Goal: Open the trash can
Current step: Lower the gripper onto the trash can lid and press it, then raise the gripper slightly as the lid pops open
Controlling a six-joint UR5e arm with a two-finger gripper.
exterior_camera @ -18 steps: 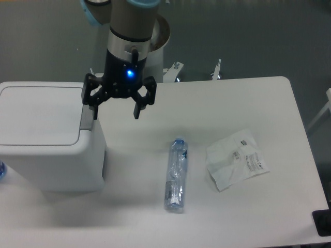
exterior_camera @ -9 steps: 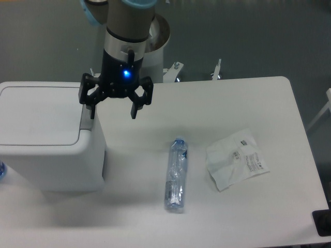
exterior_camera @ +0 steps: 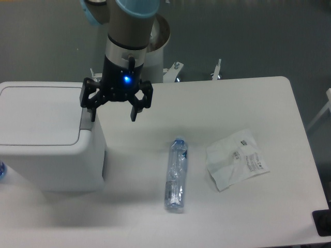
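The trash can (exterior_camera: 49, 139), a big white box with rounded corners, stands at the left side of the frame on the white table (exterior_camera: 232, 103), and its flat lid (exterior_camera: 39, 113) is lying closed. A narrow grey push panel (exterior_camera: 85, 124) runs along the right edge of the lid. The gripper (exterior_camera: 113, 117) hangs in the upper left part of the frame with a blue light on its body; its two black fingers are spread wide and they hold nothing. The left finger in the picture is over the grey panel, but I cannot tell if it touches. In the lower middle a clear plastic bottle (exterior_camera: 176, 174) lies on its side, and just to the right of it lies a crumpled white wrapper (exterior_camera: 236, 159).
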